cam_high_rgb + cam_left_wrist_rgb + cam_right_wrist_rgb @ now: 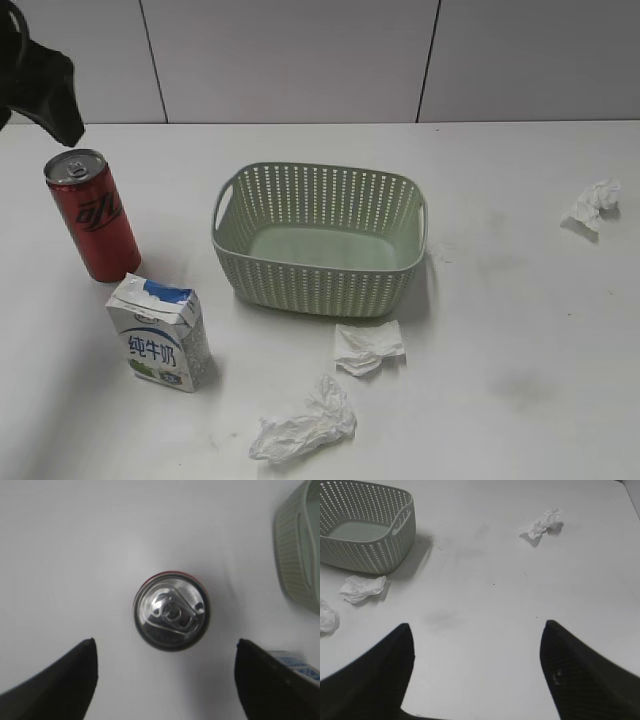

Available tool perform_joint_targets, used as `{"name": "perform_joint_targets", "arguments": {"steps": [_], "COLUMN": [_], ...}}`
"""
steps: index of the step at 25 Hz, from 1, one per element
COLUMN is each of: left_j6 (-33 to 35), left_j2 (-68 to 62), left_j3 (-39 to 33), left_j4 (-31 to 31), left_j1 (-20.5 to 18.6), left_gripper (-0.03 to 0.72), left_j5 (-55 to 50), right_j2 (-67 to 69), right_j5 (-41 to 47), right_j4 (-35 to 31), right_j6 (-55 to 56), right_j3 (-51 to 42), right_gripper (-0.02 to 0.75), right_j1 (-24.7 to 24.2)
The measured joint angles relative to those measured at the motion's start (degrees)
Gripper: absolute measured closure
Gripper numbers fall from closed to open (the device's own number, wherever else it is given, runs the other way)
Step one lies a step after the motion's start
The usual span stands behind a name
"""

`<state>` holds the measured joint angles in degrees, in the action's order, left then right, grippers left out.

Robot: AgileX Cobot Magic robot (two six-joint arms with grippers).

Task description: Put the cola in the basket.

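The cola [93,215] is a tall red can with a silver top, standing upright at the left of the table. The left wrist view shows its top [171,610] from straight above. My left gripper [165,645] is open and hangs above the can, its fingertips to either side and a little short of it; in the exterior view only a dark part of it [45,85] shows at the top left. The pale green basket [320,270] stands empty in the middle; its wall shows in the right wrist view [380,550]. My right gripper [477,627] is open over bare table.
A white-and-blue milk carton [160,335] stands just in front of the can; its corner shows in the left wrist view [295,662]. Crumpled tissues lie in front of the basket [368,348], nearer the front edge [305,425] and at the far right [592,205].
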<state>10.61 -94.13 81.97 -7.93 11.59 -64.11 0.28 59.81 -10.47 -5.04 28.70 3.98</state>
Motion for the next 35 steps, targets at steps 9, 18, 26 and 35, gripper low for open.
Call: {"name": "perform_joint_targets", "arguments": {"steps": [9, 18, 26, 35], "left_j6": [0.17, 0.17, 0.17, 0.17], "left_j2": [-7.77, -11.25, -14.04, -14.48], "left_j3": [1.38, 1.53, 1.53, 1.53], "left_j4": [0.58, -0.37, -0.32, -0.48], "left_j1": [0.88, 0.88, 0.88, 0.88], "left_gripper": [0.024, 0.024, 0.074, 0.160], "left_j5": [0.65, 2.95, 5.59, 4.42], "right_j2": [0.00, 0.00, 0.00, 0.00], "right_j5": [0.00, 0.00, 0.00, 0.00], "right_j4": [0.00, 0.00, 0.00, 0.00], "right_j6": [-0.05, -0.03, -0.03, -0.03], "right_j3": [0.00, 0.00, 0.00, 0.00], "right_gripper": [0.148, 0.148, 0.148, 0.148], "right_j1": [0.00, 0.00, 0.00, 0.00]}}
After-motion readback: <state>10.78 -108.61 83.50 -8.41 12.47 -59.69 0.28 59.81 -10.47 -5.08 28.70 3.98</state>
